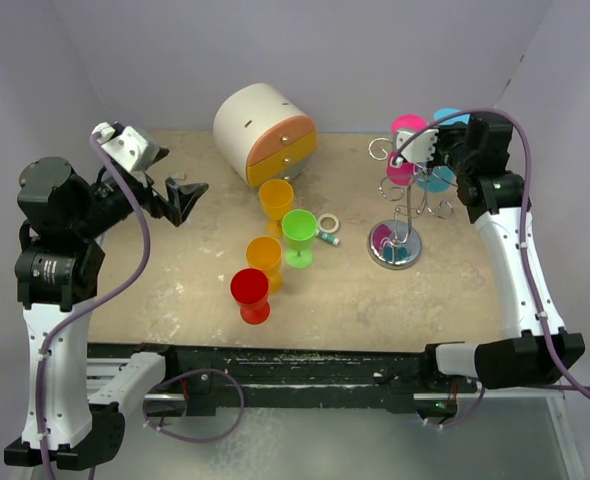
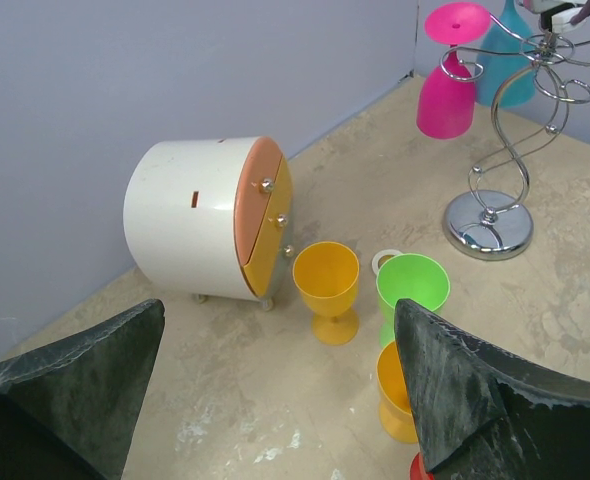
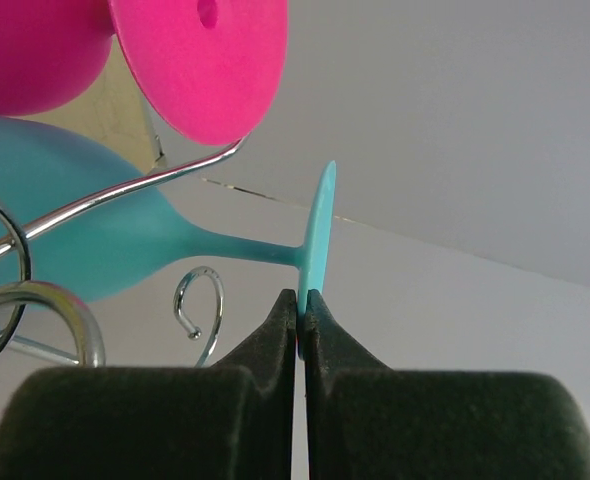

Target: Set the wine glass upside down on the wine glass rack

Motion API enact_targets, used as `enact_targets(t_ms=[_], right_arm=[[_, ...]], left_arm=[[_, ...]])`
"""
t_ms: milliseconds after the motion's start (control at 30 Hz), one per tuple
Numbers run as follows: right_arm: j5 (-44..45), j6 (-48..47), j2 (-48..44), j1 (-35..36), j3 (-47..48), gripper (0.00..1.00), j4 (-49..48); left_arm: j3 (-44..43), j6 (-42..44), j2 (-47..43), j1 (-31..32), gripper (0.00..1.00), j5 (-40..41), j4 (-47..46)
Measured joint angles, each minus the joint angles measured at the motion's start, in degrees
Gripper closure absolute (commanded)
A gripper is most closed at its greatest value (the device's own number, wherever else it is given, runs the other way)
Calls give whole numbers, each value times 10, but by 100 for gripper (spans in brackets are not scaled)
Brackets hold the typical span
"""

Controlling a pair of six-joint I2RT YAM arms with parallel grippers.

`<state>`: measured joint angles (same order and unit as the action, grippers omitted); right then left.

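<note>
The wine glass rack (image 1: pixel 395 246) is a chrome wire stand on a round base at the right of the table. A pink glass (image 1: pixel 405 150) hangs upside down from its scroll arms. A blue wine glass (image 3: pixel 95 245) is upside down among the arms, next to the pink one (image 3: pixel 200 60). My right gripper (image 3: pixel 302 298) is shut on the rim of the blue glass's foot. A chrome arm (image 3: pixel 125 190) crosses in front of its bowl; whether the stem sits in a hook I cannot tell. My left gripper (image 1: pixel 180 195) hovers wide open and empty at the far left.
Yellow (image 1: pixel 276 200), green (image 1: pixel 299 235), orange (image 1: pixel 264 260) and red (image 1: pixel 250 295) glasses stand upright mid-table. A white round drawer box (image 1: pixel 265 130) sits at the back. A tape roll (image 1: pixel 328 223) and a small tube (image 1: pixel 327 238) lie beside the green glass.
</note>
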<state>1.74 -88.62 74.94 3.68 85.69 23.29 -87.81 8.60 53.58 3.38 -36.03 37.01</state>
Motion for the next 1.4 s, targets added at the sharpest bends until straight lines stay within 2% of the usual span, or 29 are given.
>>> enact_targets(t_ms=[533, 1400], right_arm=[[-6, 39, -31, 0, 1, 100, 27], [88, 96, -58, -1, -18, 100, 34]], left_arm=[[4, 1, 0, 0, 1, -7, 0], [6, 2, -2, 0, 1, -15, 0]])
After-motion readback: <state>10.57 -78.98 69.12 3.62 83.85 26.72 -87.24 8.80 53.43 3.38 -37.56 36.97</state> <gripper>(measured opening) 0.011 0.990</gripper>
